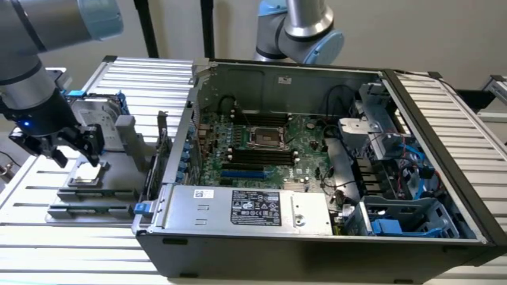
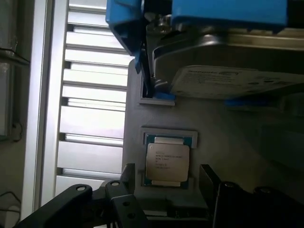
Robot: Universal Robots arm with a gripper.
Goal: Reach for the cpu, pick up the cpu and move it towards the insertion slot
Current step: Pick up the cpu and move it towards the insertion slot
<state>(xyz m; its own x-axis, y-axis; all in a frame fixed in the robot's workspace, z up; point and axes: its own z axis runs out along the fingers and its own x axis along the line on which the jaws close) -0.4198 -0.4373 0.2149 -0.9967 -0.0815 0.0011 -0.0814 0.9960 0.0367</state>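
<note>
The cpu (image 1: 87, 173), a small square chip with a silver top, lies flat in a recess of a grey fixture (image 1: 79, 199) to the exterior view's left of the computer case. In the wrist view the cpu (image 2: 167, 160) shows its printed lid between the two black fingers (image 2: 127, 176). My gripper (image 1: 77, 159) hangs just above it, open, one finger on each side and neither touching the chip; the gripper (image 2: 168, 179) straddles the chip in the wrist view too. The insertion slot (image 1: 265, 138), a silver-framed square socket, sits on the motherboard inside the case.
A hard drive (image 2: 223, 80) in a blue carrier stands on the fixture close beside the cpu. The open case wall (image 1: 162, 160) rises between fixture and motherboard. Black memory slots (image 1: 262, 157) flank the socket. A power supply (image 1: 249, 208) fills the case front. A second arm (image 1: 305, 29) stands behind.
</note>
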